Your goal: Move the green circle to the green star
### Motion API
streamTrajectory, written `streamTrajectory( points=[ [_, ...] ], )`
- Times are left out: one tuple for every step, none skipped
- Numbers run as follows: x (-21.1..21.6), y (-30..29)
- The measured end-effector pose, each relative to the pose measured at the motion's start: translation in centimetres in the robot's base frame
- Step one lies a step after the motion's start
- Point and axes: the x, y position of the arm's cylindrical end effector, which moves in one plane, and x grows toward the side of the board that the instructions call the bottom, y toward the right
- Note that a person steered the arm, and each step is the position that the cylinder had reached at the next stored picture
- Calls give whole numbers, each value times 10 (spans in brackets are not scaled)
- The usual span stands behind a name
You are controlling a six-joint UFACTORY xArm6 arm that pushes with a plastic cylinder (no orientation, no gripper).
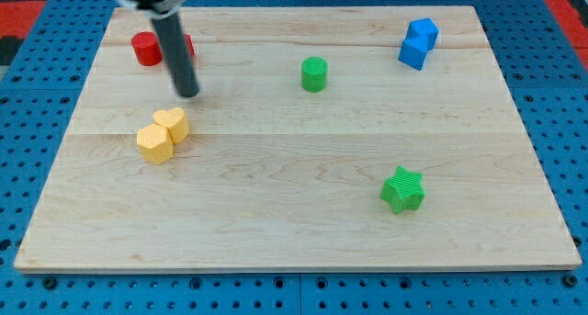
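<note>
There are no jaws on this arm to stand open or closed: it ends in a plain dark rod, and my tip (188,94) rests on the wooden board (276,214) in the upper left of the frame, holding nothing. It sits just above the 2 yellow blocks (163,134), a heart and a hexagon that touch, and just below and right of the round red block (147,49); the rod partly covers a second red block.

The green circle (314,73) stands in the upper middle of the frame, well apart from my tip and to its right. The green star (402,189) lies in the lower right of the frame, well apart from the circle, down and to the right of it. The 2 blue blocks (418,43), a cube and a triangular one that touch, sit in the upper right corner, clear of the line between the 2 green pieces.

I judge the approach step to be in hand: the circle looks untouched. The next move calls for bringing my tip round to the circle's upper-left side, then pushing down and right toward the star.

The top of the rod is cut off by the frame's upper edge, and the second red block's shape is mostly hidden behind the rod.
</note>
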Motion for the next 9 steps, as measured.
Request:
streamTrajectory(
  points=[
    [-31,35],
    [-43,87],
    [-43,116],
    [-43,143],
    [-29,151],
    [-5,154],
    [19,163],
    [45,176],
    [70,194]
  ],
)
